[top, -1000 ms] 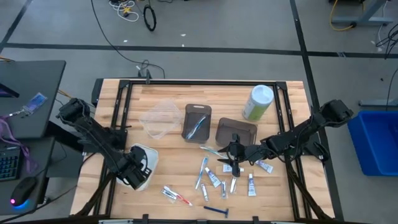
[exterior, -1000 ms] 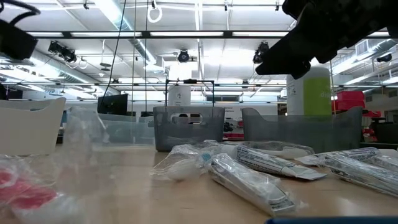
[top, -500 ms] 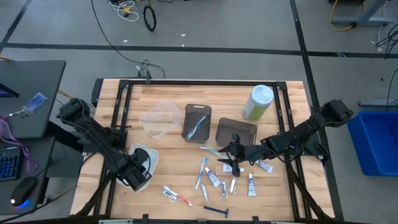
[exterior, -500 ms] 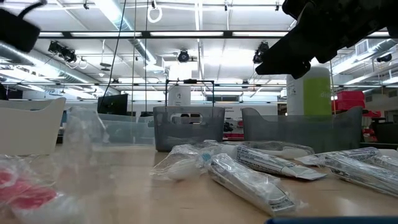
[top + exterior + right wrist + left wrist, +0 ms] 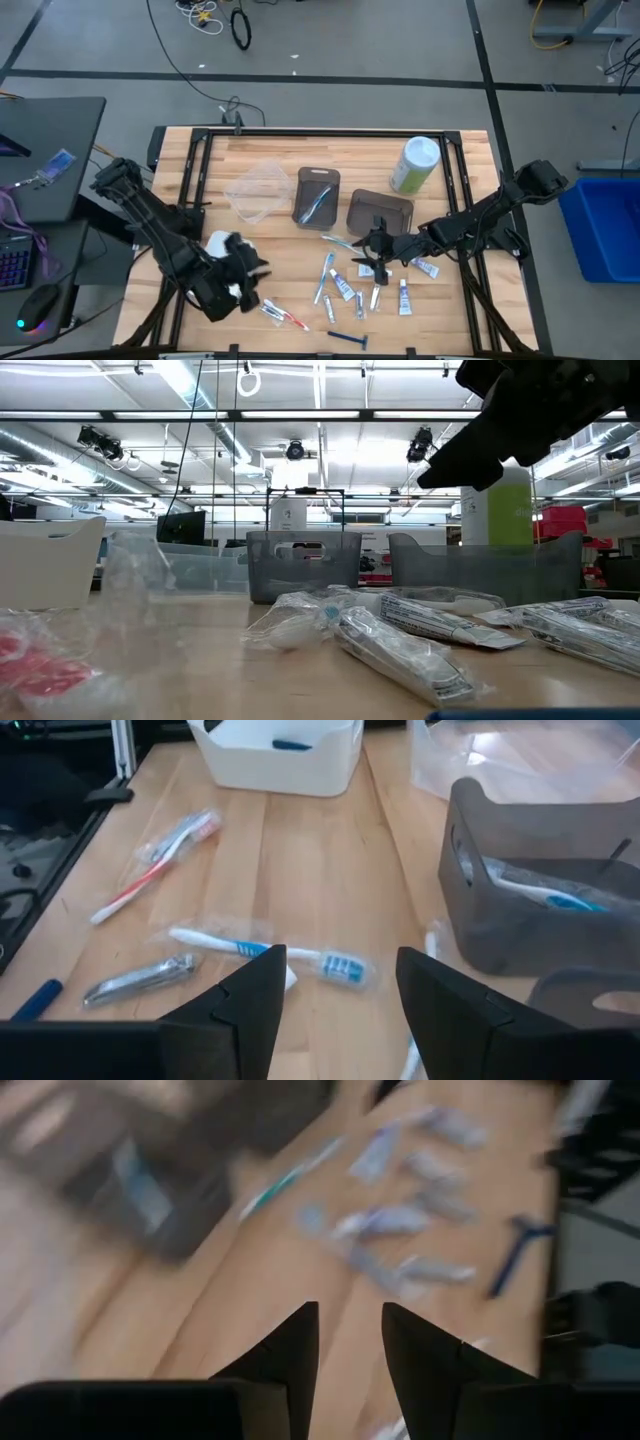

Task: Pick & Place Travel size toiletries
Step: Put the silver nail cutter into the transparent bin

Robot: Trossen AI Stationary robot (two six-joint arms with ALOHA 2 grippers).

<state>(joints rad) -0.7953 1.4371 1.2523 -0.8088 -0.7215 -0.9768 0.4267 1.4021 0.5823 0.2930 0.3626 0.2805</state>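
The travel size toiletries (image 5: 345,285) lie loose on the wooden table right of centre: small tubes, wrapped toothbrushes, a dark blue razor (image 5: 347,340) and a red toothbrush packet (image 5: 285,316). My left gripper (image 5: 255,270) hangs open over the right rim of the white bin (image 5: 218,242), with nothing between its fingers (image 5: 290,1350). My right gripper (image 5: 372,258) stands open above the far end of the scatter, clear of the table in the low view. A wrapped blue-and-white toothbrush (image 5: 270,952) lies on the table below its fingers. A blue item (image 5: 292,744) lies in the white bin.
Two dark bins (image 5: 316,195) (image 5: 378,212) stand behind the scatter, the left one holding a toothbrush (image 5: 550,898). A clear container (image 5: 258,190) sits left of them, and a green canister (image 5: 415,165) stands at the far right. Black frame rails run along the table's edges.
My left gripper has risen out of the white bin, swung a little toward the table's right edge and rolled about its wrist. My right gripper has kept still.
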